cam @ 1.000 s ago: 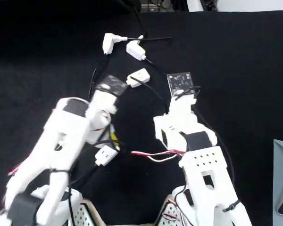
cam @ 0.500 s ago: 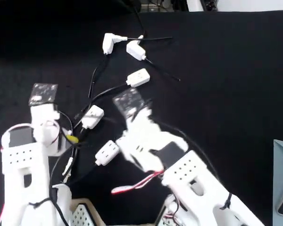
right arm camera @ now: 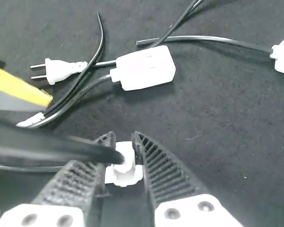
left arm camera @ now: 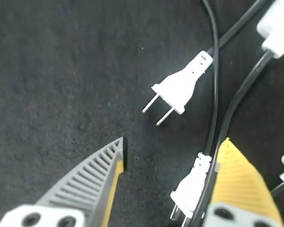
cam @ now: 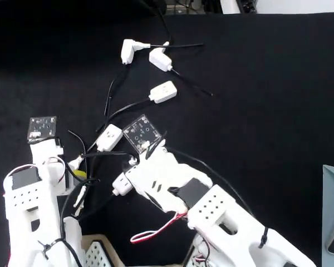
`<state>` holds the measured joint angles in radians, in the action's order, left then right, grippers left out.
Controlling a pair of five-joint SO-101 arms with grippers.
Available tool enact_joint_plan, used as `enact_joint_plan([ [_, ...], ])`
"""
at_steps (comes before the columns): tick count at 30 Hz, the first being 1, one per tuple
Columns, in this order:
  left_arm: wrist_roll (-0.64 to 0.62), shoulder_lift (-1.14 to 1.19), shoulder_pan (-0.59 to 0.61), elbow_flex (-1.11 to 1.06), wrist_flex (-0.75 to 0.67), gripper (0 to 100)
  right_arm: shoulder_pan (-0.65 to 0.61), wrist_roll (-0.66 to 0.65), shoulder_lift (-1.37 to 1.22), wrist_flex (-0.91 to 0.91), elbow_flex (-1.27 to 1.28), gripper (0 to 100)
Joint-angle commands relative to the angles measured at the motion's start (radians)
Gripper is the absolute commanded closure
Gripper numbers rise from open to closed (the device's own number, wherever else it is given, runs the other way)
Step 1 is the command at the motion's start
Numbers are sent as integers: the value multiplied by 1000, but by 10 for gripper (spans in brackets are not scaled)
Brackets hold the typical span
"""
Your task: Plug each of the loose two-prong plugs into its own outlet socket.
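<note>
While the right pincer (right arm camera: 122, 142) is clamped on a white plug (a black cord (right arm camera: 52, 149) crosses one finger), the left pincer (left arm camera: 173, 142) stands spread apart. A loose two-prong plug (left arm camera: 177, 91) lies just beyond its tips, and a second plug (left arm camera: 190, 190) lies right beside its yellow finger (left arm camera: 234, 175). A socket (right arm camera: 144, 68) lies ahead of the right pincer.

We hold our left gripper (left arm camera: 173, 142) low and spread wide. Our right gripper (right arm camera: 122, 137) points down and pinches a white plug (right arm camera: 124, 171).
</note>
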<state>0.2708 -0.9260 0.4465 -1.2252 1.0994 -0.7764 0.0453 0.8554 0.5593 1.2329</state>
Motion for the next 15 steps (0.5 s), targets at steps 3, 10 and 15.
enact_joint_plan([
  [3,2,-15,8,2,-15,694,-12,-68,19,-164,90,986],
  [10,2,-18,5,-10,-15,694,-12,-83,19,-221,133,987],
  [15,2,-17,5,-10,-15,694,-12,-83,-8,-227,130,987],
])
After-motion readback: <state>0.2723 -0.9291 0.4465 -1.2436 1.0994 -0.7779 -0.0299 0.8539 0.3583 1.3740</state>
